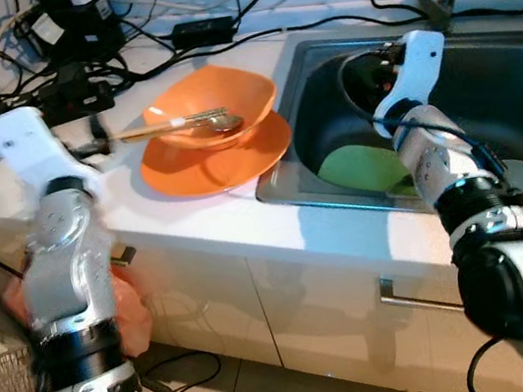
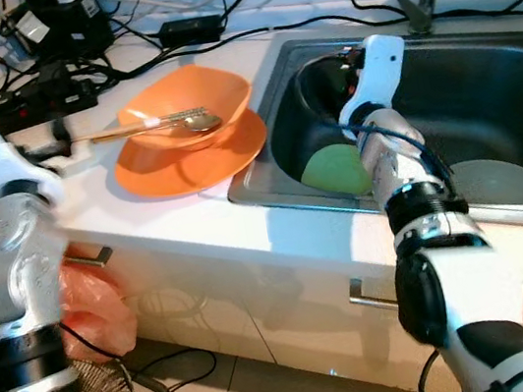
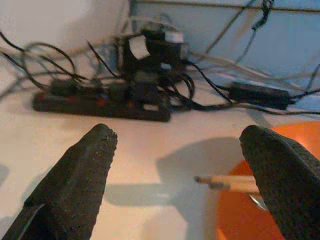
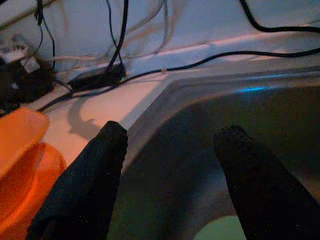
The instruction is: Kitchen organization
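An orange bowl [image 1: 212, 104] sits on an orange plate [image 1: 216, 158] on the white counter [image 1: 206, 225] just left of the steel sink [image 1: 484, 91], with a spoon [image 1: 215, 121] and wooden chopsticks [image 1: 152, 130] lying across the bowl, their ends jutting toward a tangle of black cables and a power strip [image 3: 100, 100] at the back. The left gripper [image 3: 182, 170] hovers over the counter near the chopstick ends, fingers spread wide and holding nothing. The right gripper [image 4: 170, 165] hangs over the sink, fingers likewise spread and empty, above a green plate [image 1: 367, 167] in the basin, with a grey plate [image 2: 498, 183] further right.
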You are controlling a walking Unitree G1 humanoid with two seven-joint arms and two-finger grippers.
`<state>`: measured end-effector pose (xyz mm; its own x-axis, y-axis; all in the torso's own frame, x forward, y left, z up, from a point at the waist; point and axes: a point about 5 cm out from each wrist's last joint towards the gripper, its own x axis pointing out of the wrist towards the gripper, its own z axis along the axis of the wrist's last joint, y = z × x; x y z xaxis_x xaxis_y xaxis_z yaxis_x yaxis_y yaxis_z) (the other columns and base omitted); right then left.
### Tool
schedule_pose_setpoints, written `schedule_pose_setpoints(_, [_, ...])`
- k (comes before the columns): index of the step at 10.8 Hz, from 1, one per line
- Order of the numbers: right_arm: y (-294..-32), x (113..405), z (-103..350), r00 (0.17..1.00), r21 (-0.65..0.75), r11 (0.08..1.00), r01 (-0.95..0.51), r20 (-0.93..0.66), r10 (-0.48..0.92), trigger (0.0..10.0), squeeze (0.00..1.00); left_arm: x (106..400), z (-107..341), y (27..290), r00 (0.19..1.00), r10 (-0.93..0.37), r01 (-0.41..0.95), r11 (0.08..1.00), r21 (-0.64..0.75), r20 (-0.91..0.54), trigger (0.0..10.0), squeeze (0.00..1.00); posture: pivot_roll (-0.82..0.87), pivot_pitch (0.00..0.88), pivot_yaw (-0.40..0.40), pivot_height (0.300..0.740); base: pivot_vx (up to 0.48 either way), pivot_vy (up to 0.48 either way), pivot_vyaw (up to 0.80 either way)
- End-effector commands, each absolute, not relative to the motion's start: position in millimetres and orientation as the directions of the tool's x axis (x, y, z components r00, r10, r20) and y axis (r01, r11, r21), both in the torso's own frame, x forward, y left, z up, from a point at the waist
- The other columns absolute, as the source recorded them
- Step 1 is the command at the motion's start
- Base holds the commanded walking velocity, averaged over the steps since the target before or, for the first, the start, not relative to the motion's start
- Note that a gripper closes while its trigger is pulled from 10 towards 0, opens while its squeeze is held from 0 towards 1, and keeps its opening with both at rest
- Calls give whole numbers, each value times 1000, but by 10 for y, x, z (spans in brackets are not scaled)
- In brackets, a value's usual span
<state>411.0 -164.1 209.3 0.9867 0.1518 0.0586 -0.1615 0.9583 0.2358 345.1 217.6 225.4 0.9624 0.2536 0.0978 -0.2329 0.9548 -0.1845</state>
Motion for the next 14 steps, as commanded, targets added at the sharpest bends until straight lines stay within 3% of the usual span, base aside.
schedule_pose_setpoints(1, [-1625,4097,2104,984,226,959,-173,75,159,10000,0,3481,2287,2216,959,262,-237,949,-207,104,10000,0,146,78,98,740,0,0,0])
schedule_pose_setpoints(7, [-1608,4061,2128,983,271,946,-181,82,164,10000,0,3653,2135,2183,977,212,-191,869,-457,-5,10000,0,136,79,100,740,0,0,0])
schedule_pose_setpoints(10, [-1612,4049,2142,983,257,949,-181,85,164,10000,0,3715,2105,2140,987,163,-146,888,-436,1,10000,0,129,79,99,740,0,0,0])
schedule_pose_setpoints(12, [-1573,4047,2159,982,253,950,-185,89,168,10000,0,3747,2105,2080,994,110,-91,862,-499,8,10000,0,130,79,100,740,0,0,0])
schedule_pose_setpoints(13, [-1567,4044,2149,982,249,951,-186,87,169,10000,0,3753,2135,2064,995,92,-64,851,-522,28,9451,0,131,80,100,740,0,0,0])
schedule_pose_setpoints(14, [-1570,4042,2142,982,248,951,-183,84,167,10000,0,3756,2157,2070,995,85,-47,845,-532,48,4706,0,130,82,100,740,0,0,0])
